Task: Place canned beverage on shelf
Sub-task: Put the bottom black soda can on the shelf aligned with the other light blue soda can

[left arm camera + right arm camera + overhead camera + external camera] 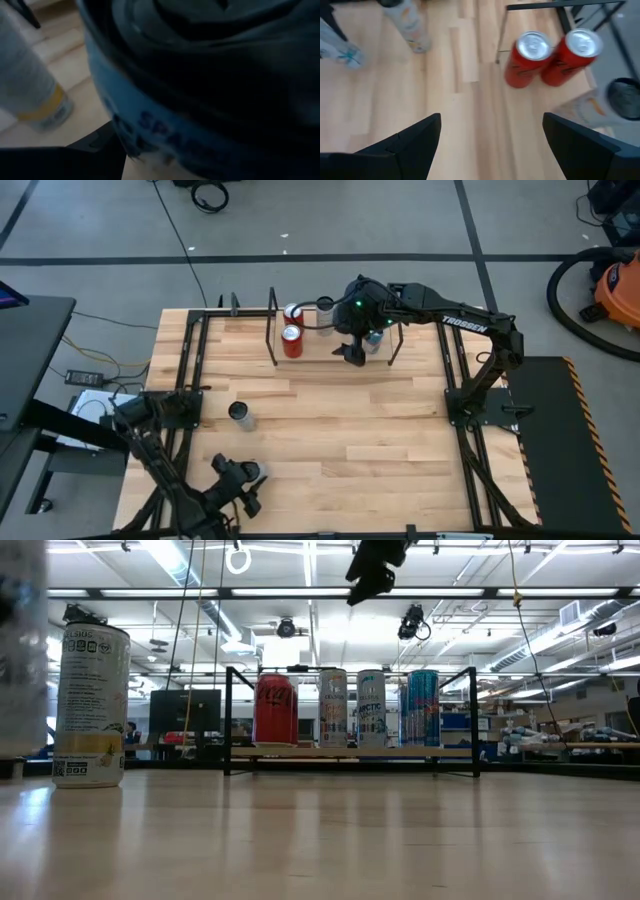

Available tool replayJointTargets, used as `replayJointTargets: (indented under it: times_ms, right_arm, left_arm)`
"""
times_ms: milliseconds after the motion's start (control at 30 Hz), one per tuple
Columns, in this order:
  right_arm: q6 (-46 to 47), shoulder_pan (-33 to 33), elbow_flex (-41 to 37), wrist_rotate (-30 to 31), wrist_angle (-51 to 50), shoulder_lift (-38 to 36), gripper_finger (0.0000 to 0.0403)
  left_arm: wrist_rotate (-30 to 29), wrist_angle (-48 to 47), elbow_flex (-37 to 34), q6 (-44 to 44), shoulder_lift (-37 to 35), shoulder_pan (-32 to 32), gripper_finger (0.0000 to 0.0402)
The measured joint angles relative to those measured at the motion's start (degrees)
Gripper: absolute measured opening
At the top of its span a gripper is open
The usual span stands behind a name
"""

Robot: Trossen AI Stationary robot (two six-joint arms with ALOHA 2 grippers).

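Blue-labelled can [165, 125], seemingly upright, fills the part-open left pincer [240, 480]; right pincer [355, 352] gapes above shelf [350, 752].

Grey concrete floor [120, 230] all round the light wood table [330, 440], dark tape lines crossing it. An orange shop vacuum [612, 288] sits at three o'clock, a black cable [210, 194] coils at twelve. Overhead, bright strip lights [300, 592] line the ceiling.

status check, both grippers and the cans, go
Left gripper part-open at a can, near table edge. Right gripper open, raised above the shelf. One loose can standing mid-table. Nothing blocking.
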Motion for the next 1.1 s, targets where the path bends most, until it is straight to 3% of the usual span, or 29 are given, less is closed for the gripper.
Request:
replayJointTargets:
  times_ms: [267,533,700,967,1100]
  right_arm:
    - [3.1,1.7,0.0,-7.1,-0.7,0.0,0.0358]
    - [-3.7,7.0,0.0,-19.1,-1.0,0.0,0.0358]
    - [-7.0,11.4,0.0,-17.5,-0.8,0.0,0.0358]
    - [-7.3,16.5,0.7,-5.2,2.6,0.0,0.0358]
    - [-7.9,16.9,0.7,-4.1,5.7,0.0,0.0358]
  left_arm:
    - [0.0,1.3,2.7,13.4,-9.2,6.0,0.0265]
    - [5.9,7.4,2.7,33.2,-18.7,14.5,0.0265]
    - [9.0,8.4,2.7,43.5,-23.6,21.2,0.0266]
    - [19.3,15.6,2.7,63.5,-28.0,30.8,0.0266]
    - [24.5,18.9,2.7,71.7,-28.4,35.0,0.0266]
